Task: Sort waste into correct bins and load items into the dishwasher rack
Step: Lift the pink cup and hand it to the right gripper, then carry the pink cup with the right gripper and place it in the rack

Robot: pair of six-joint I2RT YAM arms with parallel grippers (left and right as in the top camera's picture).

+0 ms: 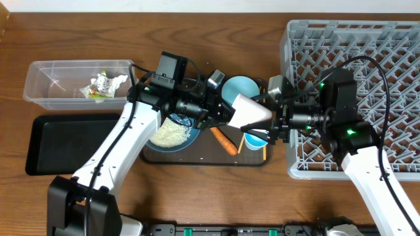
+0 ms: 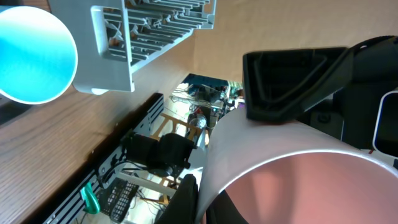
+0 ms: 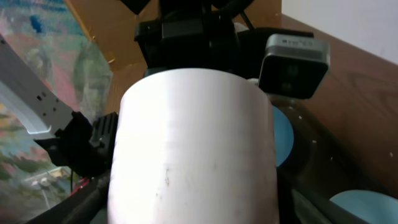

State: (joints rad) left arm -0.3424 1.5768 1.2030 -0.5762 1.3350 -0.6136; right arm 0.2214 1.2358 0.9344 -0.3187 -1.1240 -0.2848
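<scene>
Grey dishwasher rack (image 1: 367,39) on the right side of the table, nothing seen loaded in it. Dark brown serving tray (image 1: 197,159) in the middle, just left of the rack. Shallow black tray (image 1: 65,141) at far left, clear tub (image 1: 46,82) behind it, with crumpled foil (image 1: 104,84) and a white wrapper scrap (image 1: 120,79) inside the tub. On the serving tray: dark blue plate (image 1: 190,139) with the rice heap (image 1: 169,134) on it, pale blue bowl (image 1: 239,86) at the back, carrot (image 1: 224,141) lying just right of the plate, light blue cup (image 1: 254,139) near the right edge, chopsticks (image 1: 265,152) beside that cup. Pinkish-white cup (image 1: 249,111) is up off the tray, tipped on its side, in the air between both arms. Left gripper (image 1: 223,111) is clamped on the cup's rim, one finger (image 2: 292,81) on the outside wall. Right gripper (image 1: 277,123) sits at the cup's other end, fingers flanking it; can't tell if they're pressing on it or loose.
</scene>
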